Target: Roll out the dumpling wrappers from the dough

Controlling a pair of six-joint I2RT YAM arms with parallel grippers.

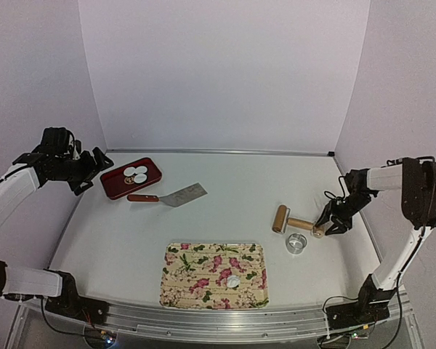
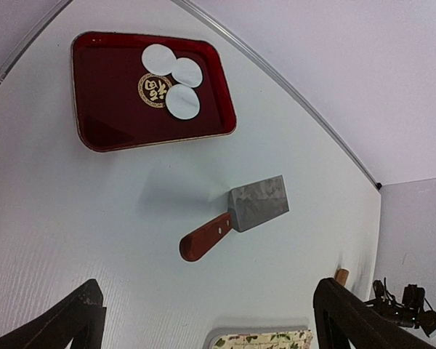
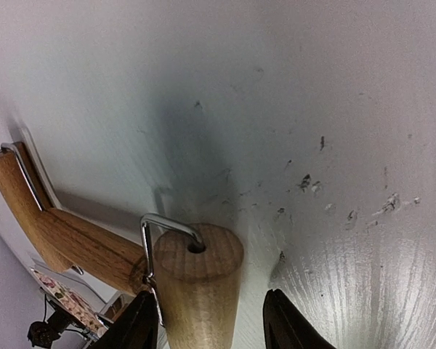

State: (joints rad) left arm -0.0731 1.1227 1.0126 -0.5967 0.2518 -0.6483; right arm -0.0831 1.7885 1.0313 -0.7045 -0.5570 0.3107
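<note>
**A:** How should it take the rolling pin (image 1: 281, 218)?

**B:** Close squarely on the handle end, then lift it level. The right gripper (image 1: 327, 225) straddles that end, fingers spread and seemingly not squeezing yet.

**A:** And the arms?

**B:** The right is low, reaching left. The left gripper (image 2: 207, 313) hangs high at far left, spread, above the dumpling wrappers (image 2: 182, 94) in the red tray (image 2: 109, 109). The dough (image 1: 233, 281) sits on the near floral tray (image 1: 182, 291).

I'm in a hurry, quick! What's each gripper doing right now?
Left gripper: open, holding nothing.
Right gripper: open around the rolling pin handle, not clamped.
</note>
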